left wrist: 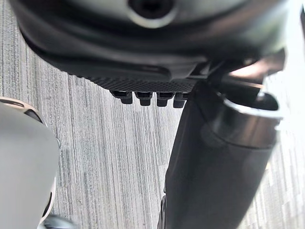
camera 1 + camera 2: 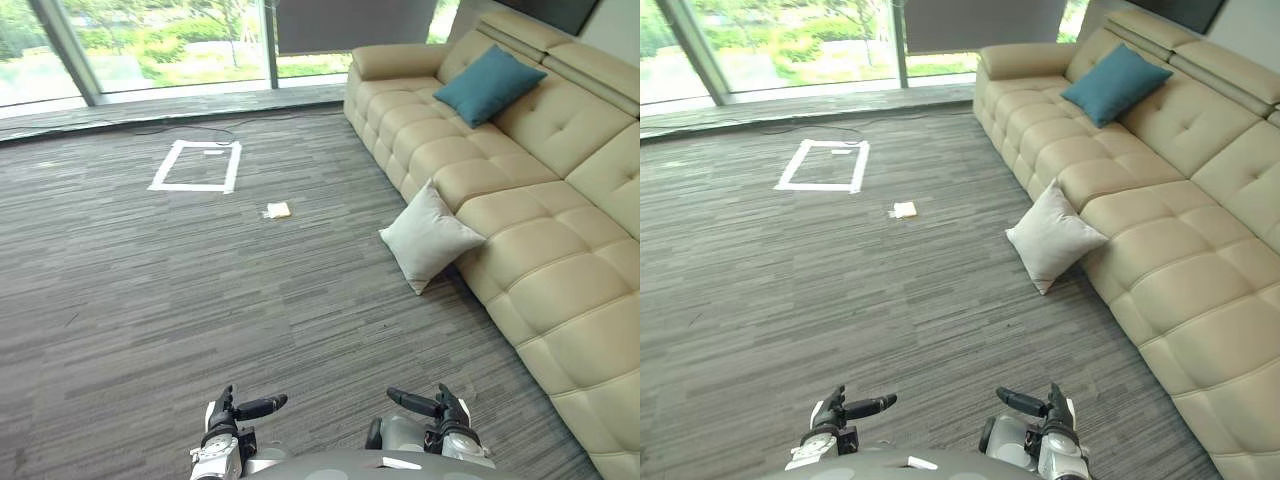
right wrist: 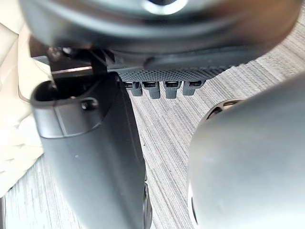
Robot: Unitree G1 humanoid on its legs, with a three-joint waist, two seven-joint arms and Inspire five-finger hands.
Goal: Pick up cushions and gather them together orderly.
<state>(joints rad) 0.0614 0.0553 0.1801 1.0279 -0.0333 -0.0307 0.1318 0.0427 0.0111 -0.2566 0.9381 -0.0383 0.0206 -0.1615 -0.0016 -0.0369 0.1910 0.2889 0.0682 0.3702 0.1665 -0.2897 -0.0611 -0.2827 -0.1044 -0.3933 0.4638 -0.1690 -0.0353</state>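
An off-white cushion (image 2: 428, 237) stands on the carpet, leaning against the front of the beige sofa (image 2: 560, 290). A teal cushion (image 2: 490, 84) rests on the sofa seat against the backrest, farther away. My left hand (image 2: 228, 418) and right hand (image 2: 445, 408) hang low at the near edge, well short of both cushions, thumbs pointing toward each other. In the wrist views the left hand (image 1: 143, 47) and the right hand (image 3: 167, 47) have relaxed fingers over bare carpet and hold nothing.
A white tape rectangle (image 2: 197, 166) marks the carpet at the far left. A small pale scrap (image 2: 278, 210) lies near it. Glass windows (image 2: 150, 40) close the far end. The sofa runs along the whole right side.
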